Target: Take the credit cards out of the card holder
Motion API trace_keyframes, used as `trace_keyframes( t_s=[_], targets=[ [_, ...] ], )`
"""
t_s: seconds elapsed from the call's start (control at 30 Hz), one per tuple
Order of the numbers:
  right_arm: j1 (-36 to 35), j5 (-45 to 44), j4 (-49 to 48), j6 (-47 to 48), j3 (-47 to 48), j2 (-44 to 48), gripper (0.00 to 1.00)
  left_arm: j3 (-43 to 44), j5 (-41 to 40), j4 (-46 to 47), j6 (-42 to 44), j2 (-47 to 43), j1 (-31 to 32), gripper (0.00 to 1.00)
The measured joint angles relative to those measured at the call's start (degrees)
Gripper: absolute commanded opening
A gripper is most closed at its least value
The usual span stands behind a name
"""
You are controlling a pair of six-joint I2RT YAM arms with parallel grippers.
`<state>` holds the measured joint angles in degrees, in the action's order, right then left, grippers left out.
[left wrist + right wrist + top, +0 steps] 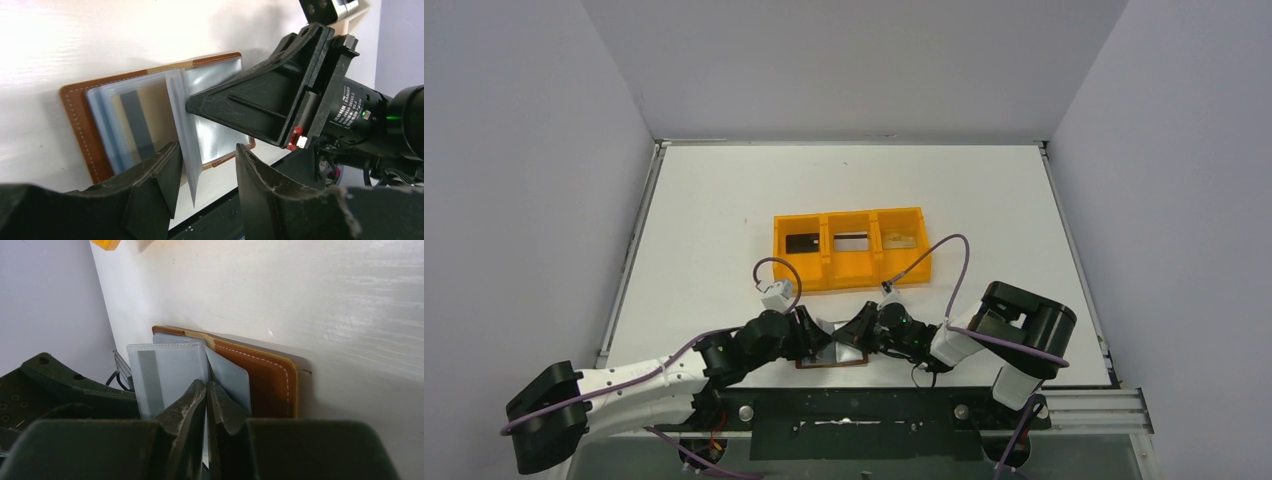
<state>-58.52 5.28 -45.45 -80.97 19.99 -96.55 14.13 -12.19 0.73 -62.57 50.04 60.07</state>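
Between the fingertips of the right gripper a thin clear pocket leaf was clamped, the jaws pressed together on it with no gap showing. That pinch stood the leaf on edge, up off the card holder, most likely to fan the pockets apart and bare what lay beneath.

The left gripper hung with its jaws parted on either side of the leaf's lower edge, touching nothing that I could see. I judge it was placed to reach into the opened gap or to steady the leaf.

The holder itself lay open and flat on the table, brown leather down, at the near edge between the two arms. Through the flat pocket beside the raised leaf a tan card with a dark stripe showed.

Farther back, well apart from the holder, the orange tray held a black card, a grey card and a tan-gold card, one per compartment. The emptying was not yet done, and the lifted leaf probably served to check the other pockets.
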Motion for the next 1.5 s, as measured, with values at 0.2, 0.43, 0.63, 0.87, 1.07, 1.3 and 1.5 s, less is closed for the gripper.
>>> trace_keyframes(
  t_s=[0.2,0.43,0.63,0.87,1.07,1.3,1.5],
  targets=[
    [0.1,0.6,-2.4,3.3,-2.3,1.9,0.27,0.2,3.5,4.5,1.8,4.2,0.0,0.42],
    [0.1,-1.1,8.6,7.0,-2.4,12.1,0.35,2.0,5.4,7.6,3.0,7.9,0.0,0.42],
    [0.1,-7.6,24.6,8.3,-1.6,24.3,0.36,3.7,6.3,10.5,3.5,10.3,0.0,0.42],
    [0.1,-16.6,41.0,8.5,-1.5,41.2,0.36,6.2,9.2,15.8,4.3,19.1,0.0,0.43],
    [0.1,-20.6,47.5,9.3,-2.9,55.0,0.36,7.2,10.2,17.2,4.8,22.1,0.3,0.47],
    [0.1,-20.3,48.9,13.1,-3.3,56.4,0.28,7.9,7.1,13.2,4.9,16.0,0.4,0.48],
    [-1.2,-18.2,48.9,16.7,0.1,45.5,0.17,7.9,2.3,6.1,3.9,10.6,0.3,0.48]
  ],
)
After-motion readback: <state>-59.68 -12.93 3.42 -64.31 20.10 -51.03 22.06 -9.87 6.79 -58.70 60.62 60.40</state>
